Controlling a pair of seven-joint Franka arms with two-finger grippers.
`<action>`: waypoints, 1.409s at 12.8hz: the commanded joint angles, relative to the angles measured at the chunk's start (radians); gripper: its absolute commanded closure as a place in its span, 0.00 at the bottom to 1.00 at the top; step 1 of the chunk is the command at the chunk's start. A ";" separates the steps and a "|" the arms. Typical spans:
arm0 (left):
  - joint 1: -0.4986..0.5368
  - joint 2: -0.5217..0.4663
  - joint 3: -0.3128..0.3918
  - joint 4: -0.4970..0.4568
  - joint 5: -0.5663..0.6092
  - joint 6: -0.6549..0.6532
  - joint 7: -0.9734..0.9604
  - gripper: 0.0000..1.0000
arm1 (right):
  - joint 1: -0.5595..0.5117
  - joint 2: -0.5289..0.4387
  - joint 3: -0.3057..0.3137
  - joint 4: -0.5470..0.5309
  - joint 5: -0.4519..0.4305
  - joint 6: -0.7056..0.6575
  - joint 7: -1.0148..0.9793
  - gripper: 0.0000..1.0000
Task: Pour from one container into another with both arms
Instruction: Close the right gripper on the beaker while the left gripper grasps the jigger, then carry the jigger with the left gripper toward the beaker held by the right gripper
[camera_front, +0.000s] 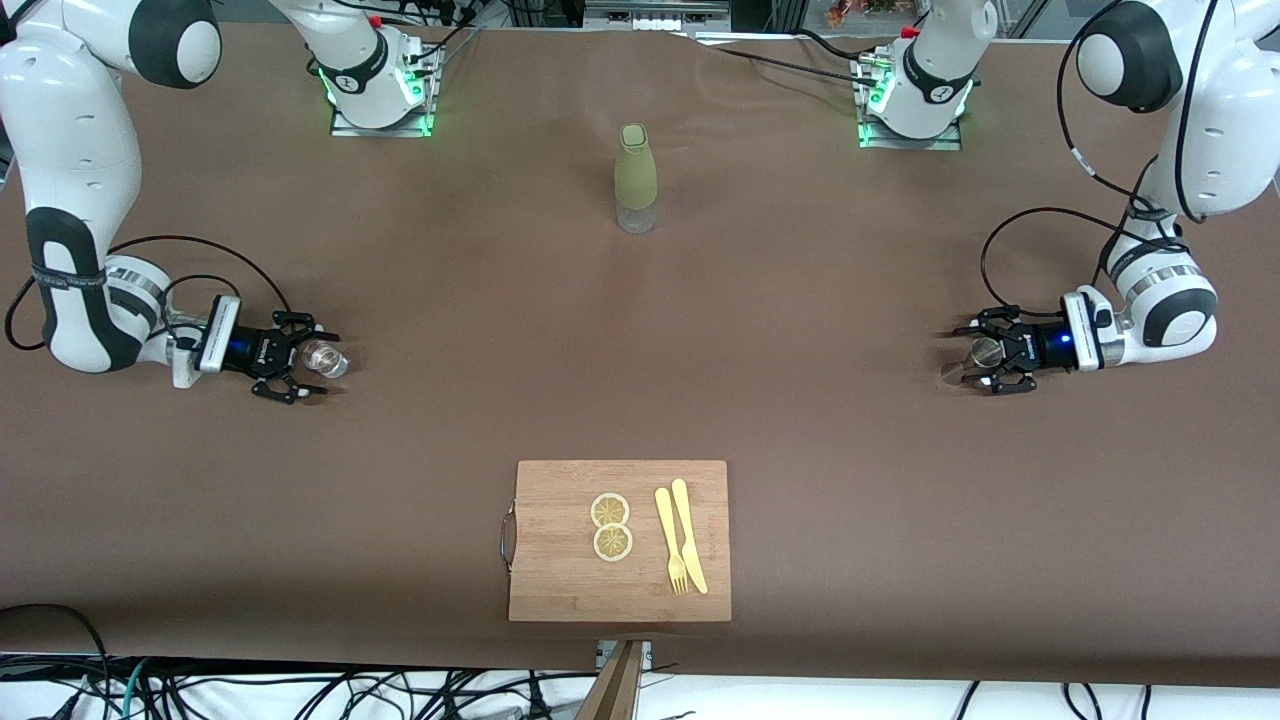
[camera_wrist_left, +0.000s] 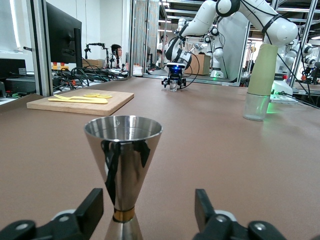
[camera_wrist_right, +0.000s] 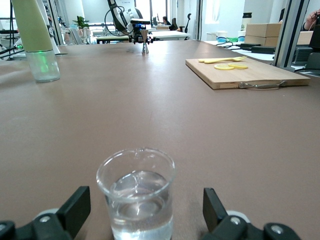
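Both my claws sit low at the table's two ends, fingers spread wide. Left gripper (camera_wrist_left: 149, 212) straddles the steel jigger (camera_wrist_left: 123, 170) without touching; right gripper (camera_wrist_right: 145, 215) brackets the water-filled glass tumbler (camera_wrist_right: 136, 197) likewise, presumably lined up to grasp. Between them stand the olive bottle (camera_front: 635, 178) and cutting board (camera_front: 560, 560). No readable writing.

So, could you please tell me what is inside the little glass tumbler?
The glass tumbler stands between the right gripper's open fingers and holds clear liquid, roughly two-thirds full. The steel jigger's inside cannot be seen past its rim.
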 joint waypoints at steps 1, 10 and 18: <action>-0.001 0.011 0.005 0.000 -0.030 0.001 0.069 0.39 | -0.008 0.010 0.016 -0.007 0.021 -0.012 -0.038 0.00; -0.006 0.010 0.003 0.025 -0.035 0.000 0.095 1.00 | -0.005 0.043 0.017 -0.001 0.020 -0.047 -0.049 0.39; -0.234 -0.003 -0.138 0.086 -0.233 0.076 -0.084 1.00 | -0.005 0.043 0.017 0.005 0.023 -0.052 -0.047 0.70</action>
